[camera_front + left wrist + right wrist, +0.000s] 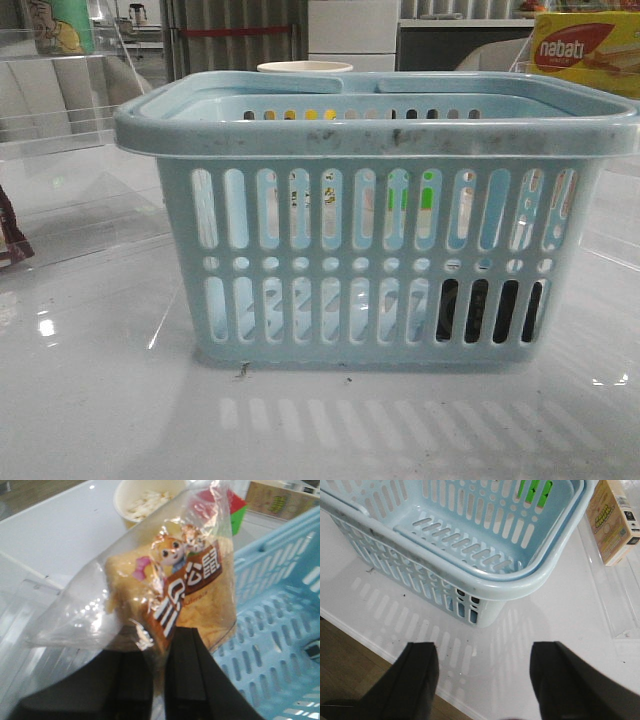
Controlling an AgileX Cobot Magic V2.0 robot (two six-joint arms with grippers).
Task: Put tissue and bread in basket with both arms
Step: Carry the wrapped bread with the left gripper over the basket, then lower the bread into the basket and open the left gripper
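left wrist view: left pincer (162, 680) clamps bread (170, 595) | right pincer (482, 675) spread, holding nothing | basket (375, 135)

The front camera sits low and close, facing the basket (375, 240) side-on. The left wrist camera looks down beside its rim. The right wrist camera looks down into it.
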